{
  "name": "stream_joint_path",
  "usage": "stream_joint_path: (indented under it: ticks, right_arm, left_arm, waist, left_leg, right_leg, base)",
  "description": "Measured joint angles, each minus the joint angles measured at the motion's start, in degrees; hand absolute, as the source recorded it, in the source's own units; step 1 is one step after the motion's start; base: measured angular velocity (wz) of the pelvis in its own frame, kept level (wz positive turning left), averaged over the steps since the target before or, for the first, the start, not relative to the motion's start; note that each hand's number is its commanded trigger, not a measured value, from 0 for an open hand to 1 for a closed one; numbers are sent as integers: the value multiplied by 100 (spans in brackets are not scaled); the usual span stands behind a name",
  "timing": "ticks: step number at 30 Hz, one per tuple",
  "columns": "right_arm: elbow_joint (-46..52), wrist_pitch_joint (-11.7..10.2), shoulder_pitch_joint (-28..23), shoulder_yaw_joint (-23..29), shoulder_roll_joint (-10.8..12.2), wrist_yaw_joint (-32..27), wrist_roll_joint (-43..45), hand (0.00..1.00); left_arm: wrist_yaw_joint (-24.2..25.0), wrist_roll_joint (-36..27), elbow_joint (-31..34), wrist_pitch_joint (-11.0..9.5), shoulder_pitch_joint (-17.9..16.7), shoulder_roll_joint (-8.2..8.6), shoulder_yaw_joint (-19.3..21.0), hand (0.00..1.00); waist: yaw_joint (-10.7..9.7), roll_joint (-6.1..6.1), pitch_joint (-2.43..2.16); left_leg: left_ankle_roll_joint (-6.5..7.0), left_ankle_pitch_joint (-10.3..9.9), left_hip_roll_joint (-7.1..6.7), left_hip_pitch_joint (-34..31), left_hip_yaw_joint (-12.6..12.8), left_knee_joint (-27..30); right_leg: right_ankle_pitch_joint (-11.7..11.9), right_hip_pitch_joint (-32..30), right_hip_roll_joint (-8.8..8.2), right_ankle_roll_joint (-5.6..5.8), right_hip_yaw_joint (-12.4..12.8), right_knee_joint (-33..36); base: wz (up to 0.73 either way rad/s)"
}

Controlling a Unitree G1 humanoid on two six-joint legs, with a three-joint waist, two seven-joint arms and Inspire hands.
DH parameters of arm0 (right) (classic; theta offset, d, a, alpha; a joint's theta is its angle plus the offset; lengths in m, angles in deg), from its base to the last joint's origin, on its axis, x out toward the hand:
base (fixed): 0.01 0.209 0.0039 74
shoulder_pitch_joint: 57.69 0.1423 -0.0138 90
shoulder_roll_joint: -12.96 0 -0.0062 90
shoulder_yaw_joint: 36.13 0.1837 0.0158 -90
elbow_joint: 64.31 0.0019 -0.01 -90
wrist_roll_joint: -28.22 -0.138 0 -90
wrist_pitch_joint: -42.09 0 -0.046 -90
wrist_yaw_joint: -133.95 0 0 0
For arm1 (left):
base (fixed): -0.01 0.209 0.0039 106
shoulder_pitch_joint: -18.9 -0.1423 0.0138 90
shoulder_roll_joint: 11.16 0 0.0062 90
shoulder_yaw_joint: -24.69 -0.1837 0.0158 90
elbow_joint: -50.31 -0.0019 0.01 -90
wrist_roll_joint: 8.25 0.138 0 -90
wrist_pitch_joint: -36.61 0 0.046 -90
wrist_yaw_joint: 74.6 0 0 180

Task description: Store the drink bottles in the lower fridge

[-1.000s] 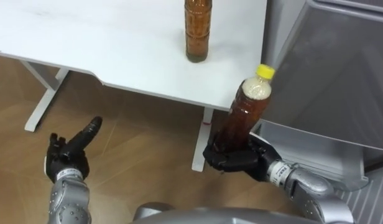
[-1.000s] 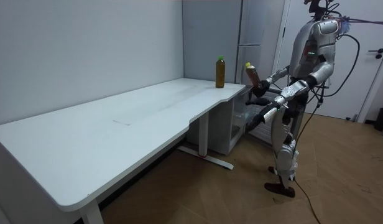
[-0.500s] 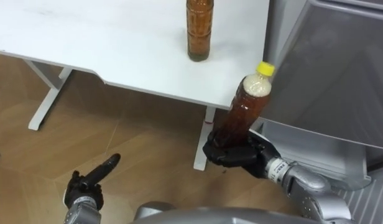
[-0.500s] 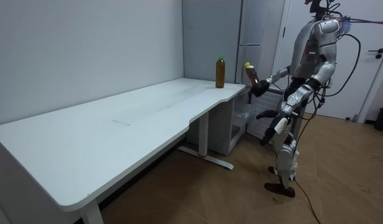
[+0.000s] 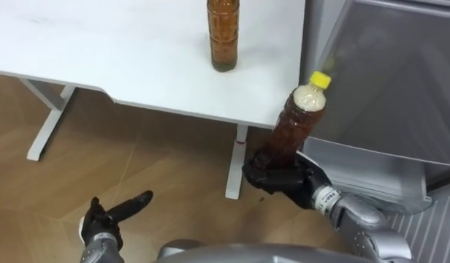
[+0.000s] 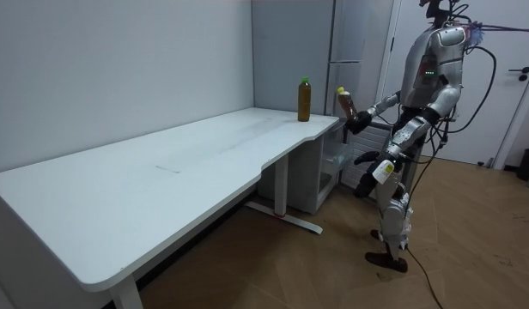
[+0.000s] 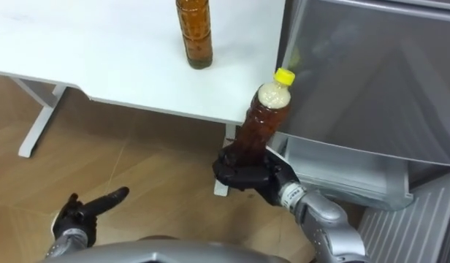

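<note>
My right hand (image 5: 277,177) (image 7: 247,174) is shut on a brown drink bottle (image 5: 296,124) (image 7: 259,120) with a yellow cap, held upright in front of the grey fridge (image 5: 400,80). In the room view the held bottle (image 6: 344,103) is between the table corner and the fridge (image 6: 355,51). A second brown bottle (image 5: 223,36) (image 7: 194,35) (image 6: 304,99) stands on the white table (image 5: 101,51) near its far corner. My left hand (image 5: 104,219) (image 7: 82,212) hangs low over the wooden floor, fingers straight, holding nothing.
The open lower fridge compartment (image 5: 364,172) lies just right of the held bottle. The table's white legs (image 5: 236,164) stand on the wooden floor (image 5: 159,168). I stand beside the table's end, facing the fridge (image 6: 355,51).
My left hand has dropped lower and further toward my body. The held bottle has edged slightly toward the fridge. The view shifted a little.
</note>
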Motion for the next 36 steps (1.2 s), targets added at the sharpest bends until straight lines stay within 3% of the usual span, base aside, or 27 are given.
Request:
stream_joint_path:
  ticks: [8, 20, 23, 26, 36]
  right_arm:
    - [-214, 2, 29, 26, -82, -474, 7, 100]
    - [-361, -11, 22, 99, -90, -1284, -684, 100]
    - [-361, -13, 21, 136, -80, -1411, -932, 100]
    - [-361, -26, 18, 149, -73, -1521, -1492, 100]
    - [-363, -90, 11, 534, -53, -2036, -3579, 100]
  left_arm:
    - [156, 570, -401, 260, -13, -7, -1, 0]
    - [404, 1343, -686, 308, -81, -3, 21, 0]
    - [410, 1477, -695, 308, -154, -1, 25, 0]
    - [411, 1520, -695, 310, -269, -1, 21, 0]
    - [435, 1948, -925, 309, -381, -22, 143, 0]
  waist:
    - [-213, 79, 3]
    - [-279, 106, -14]
    - [-320, 115, -38]
    - [-416, 121, -65]
    - [-442, 95, -52]
  left_leg:
    - [5, 3, -8, 9, -4, -32]
    - [9, 1, -4, 31, 93, 44]
    - [10, 1, -4, 27, 105, 47]
    - [10, 2, -7, 33, 106, 35]
    - [9, 1, 0, 45, 97, 4]
  right_leg:
    - [0, 20, -10, 0, -10, 4]
    - [-1, 48, -9, 0, 49, -2]
    - [1, 58, -16, 3, 73, -57]
    - [4, 60, 5, 7, 119, -63]
    - [7, 70, 29, 8, 98, -87]
  base:
    - [0]
    - [-2]
    - [-1]
    - [0]
    - [0]
